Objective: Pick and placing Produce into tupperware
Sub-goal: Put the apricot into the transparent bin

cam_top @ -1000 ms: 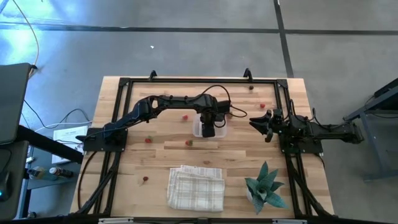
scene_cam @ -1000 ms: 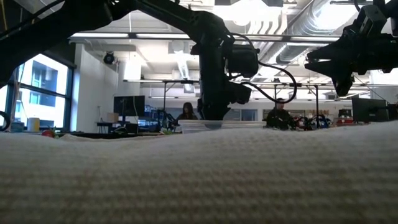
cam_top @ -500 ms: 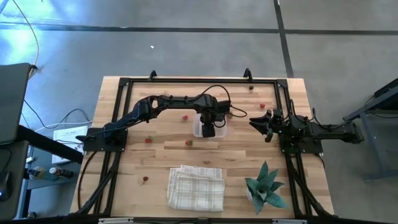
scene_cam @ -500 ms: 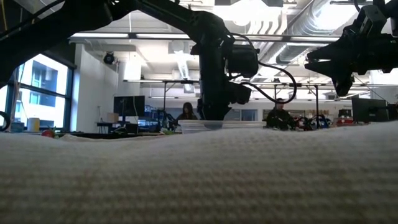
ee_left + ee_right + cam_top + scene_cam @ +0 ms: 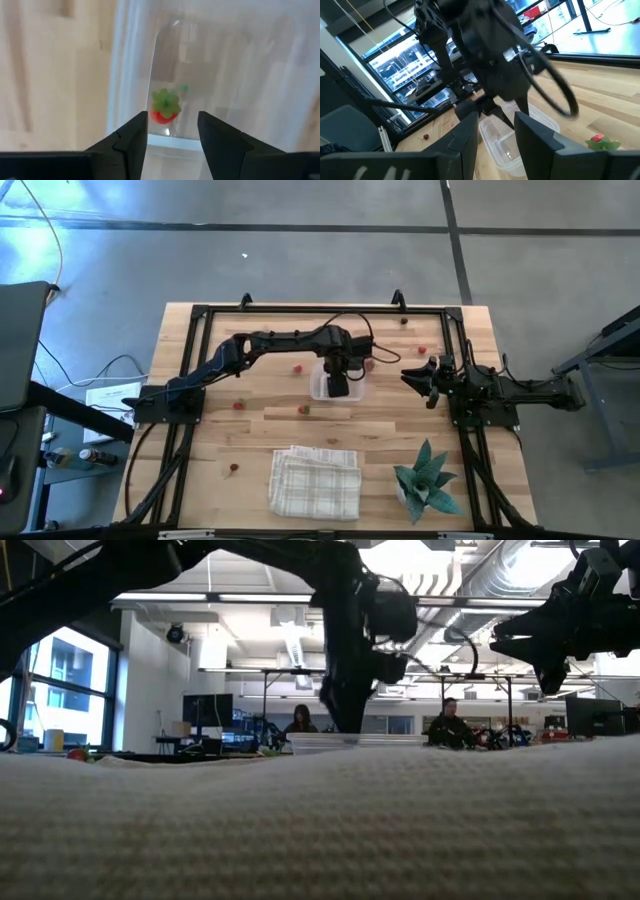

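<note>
The tupperware [image 5: 322, 387] is a small clear box in the middle of the table. My left gripper [image 5: 172, 125] hangs open just above it, pointing down. One red piece of produce with a green top [image 5: 165, 107] lies on the box floor below the fingertips, apart from them. More red pieces lie loose on the wood, such as one [image 5: 297, 367] toward the left, one [image 5: 305, 409] nearer, and one [image 5: 369, 364] right of the box. My right gripper [image 5: 492, 132] waits open to the right of the box [image 5: 420, 375], raised above the table.
A folded white checked cloth [image 5: 315, 480] lies at the near edge and fills the low view's foreground. A small green plant [image 5: 428, 480] stands near the right corner. A black frame [image 5: 190, 360] rings the table. More red pieces [image 5: 238, 405] lie on the left half.
My left gripper has risen a little above the tupperware and its wrist has shifted slightly toward the far edge. This uncovers a red piece just right of the box.
</note>
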{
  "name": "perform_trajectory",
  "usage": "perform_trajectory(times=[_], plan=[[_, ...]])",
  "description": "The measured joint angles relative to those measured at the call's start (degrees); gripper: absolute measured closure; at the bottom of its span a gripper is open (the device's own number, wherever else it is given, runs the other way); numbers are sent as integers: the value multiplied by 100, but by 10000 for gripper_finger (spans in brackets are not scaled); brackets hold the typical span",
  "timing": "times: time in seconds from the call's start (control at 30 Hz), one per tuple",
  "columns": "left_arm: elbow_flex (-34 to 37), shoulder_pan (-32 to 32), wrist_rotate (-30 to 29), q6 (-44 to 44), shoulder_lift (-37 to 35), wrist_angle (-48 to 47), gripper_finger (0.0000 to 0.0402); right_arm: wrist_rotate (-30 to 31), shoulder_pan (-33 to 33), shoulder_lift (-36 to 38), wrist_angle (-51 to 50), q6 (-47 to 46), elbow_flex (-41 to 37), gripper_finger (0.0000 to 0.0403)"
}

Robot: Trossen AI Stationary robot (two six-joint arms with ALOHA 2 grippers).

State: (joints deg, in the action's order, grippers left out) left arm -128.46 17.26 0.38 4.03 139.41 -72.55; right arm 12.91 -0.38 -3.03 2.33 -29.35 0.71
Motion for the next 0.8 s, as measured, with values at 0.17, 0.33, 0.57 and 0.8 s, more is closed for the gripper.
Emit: perform_trajectory(times=[0.17, 0.33, 0.57, 0.8], plan=[[-454, 2, -249, -7, -7, -487, 240, 1, 0, 0, 0, 3, 0, 286], [-590, 4, -389, -155, -134, -737, 240, 2, 0, 0, 0, 16, 0, 286], [-626, 71, -51, -558, -510, -553, 241, 2, 0, -1, 0, 44, 0, 286], [-626, 500, -194, -842, -1395, -510, 241, 0, 0, 7, 0, 29, 0, 286]])
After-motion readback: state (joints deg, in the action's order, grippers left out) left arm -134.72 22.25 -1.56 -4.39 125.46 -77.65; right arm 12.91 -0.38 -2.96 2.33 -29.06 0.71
